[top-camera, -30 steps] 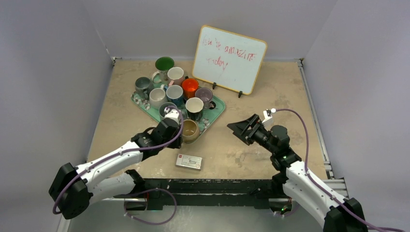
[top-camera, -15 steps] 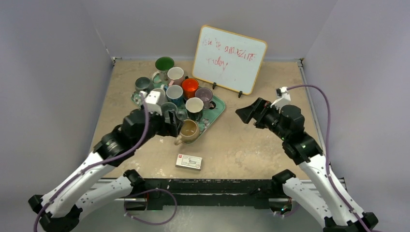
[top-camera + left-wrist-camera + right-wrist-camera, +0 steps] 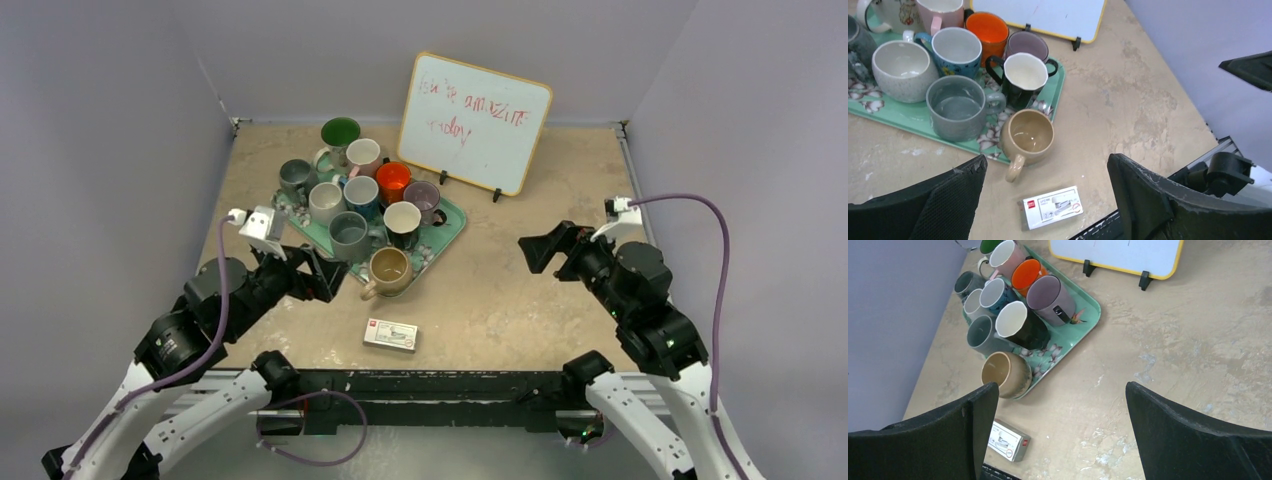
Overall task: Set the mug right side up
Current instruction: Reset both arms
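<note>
As the tan mug [image 3: 389,268] stood mouth-up, w/ left gripper [image 3: 322,276] & right gripper [image 3: 548,250] jaws open, empty, task looked done

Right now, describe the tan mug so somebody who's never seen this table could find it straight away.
Find the crowded green tray near the whiteboard. At its near edge, closest to the small white box, stands the tan mug. It is the only beige one, rounded, with its handle pointing off the tray.
</note>
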{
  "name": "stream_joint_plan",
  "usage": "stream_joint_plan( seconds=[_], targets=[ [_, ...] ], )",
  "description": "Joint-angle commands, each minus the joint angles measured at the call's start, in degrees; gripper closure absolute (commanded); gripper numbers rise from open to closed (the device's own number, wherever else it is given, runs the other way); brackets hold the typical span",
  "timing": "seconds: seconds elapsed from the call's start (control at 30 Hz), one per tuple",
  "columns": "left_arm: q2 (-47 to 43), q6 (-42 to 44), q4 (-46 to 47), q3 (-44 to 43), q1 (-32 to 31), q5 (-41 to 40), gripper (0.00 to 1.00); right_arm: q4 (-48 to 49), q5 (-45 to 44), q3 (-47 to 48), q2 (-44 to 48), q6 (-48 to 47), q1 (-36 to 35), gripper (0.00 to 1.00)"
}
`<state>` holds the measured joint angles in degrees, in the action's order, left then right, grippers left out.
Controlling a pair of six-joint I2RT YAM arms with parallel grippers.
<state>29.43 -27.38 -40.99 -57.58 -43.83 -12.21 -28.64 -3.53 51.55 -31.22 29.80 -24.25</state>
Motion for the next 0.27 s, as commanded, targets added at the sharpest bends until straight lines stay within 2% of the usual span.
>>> stream_joint_plan(
  seconds=[0.0,0.23],
  targets=[
    [-0.76,-0.54,-1.78,2.28,0.19,0.85,0.1,-1.14,0.34,1.66,0.57,-0.85,0.26,0.01],
    [-1.73,-0.8,-1.95,2.65,0.23,1.04,0.1,-3.0,-0.62,3.06,0.31,1.01,0.25,0.01]
  ],
)
